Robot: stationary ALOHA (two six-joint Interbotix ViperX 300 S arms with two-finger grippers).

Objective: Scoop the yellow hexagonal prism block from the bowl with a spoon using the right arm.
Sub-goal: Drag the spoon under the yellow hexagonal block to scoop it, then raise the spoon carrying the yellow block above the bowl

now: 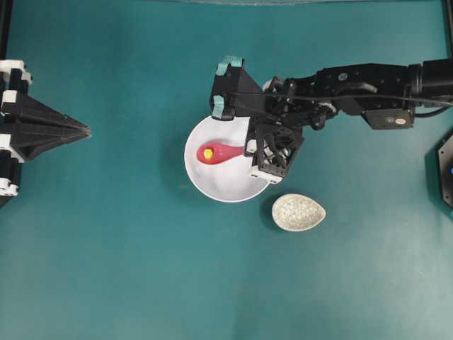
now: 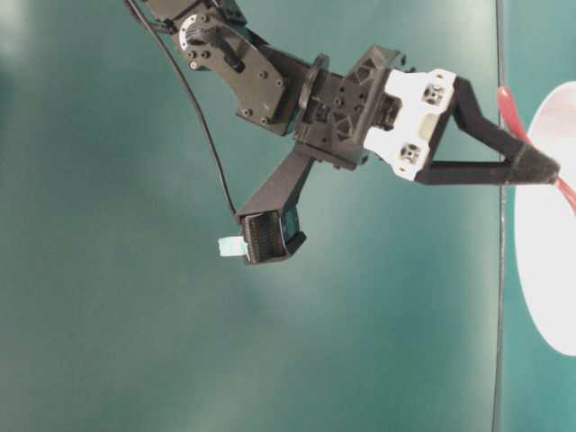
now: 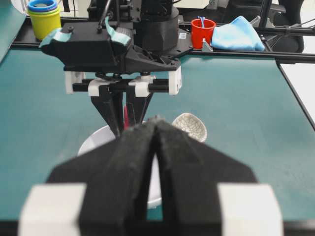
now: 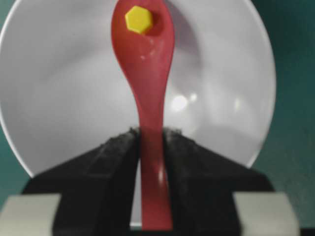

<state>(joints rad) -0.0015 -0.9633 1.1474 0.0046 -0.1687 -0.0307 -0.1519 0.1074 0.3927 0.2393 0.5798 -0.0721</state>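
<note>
We see the right gripper (image 4: 151,142) squeezing the smooth, stiff spoon (image 4: 147,73) by its handle over the bowl (image 4: 64,88), and the tiny light yellow block (image 4: 139,20) sits loose in its head, so we think it could slide off easily

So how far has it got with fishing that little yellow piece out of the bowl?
Mostly done: the yellow hexagonal block already sits in the red spoon's head. The right gripper grips the spoon's handle, its head over the white bowl. What looks left is carrying it clear of the bowl.
</note>
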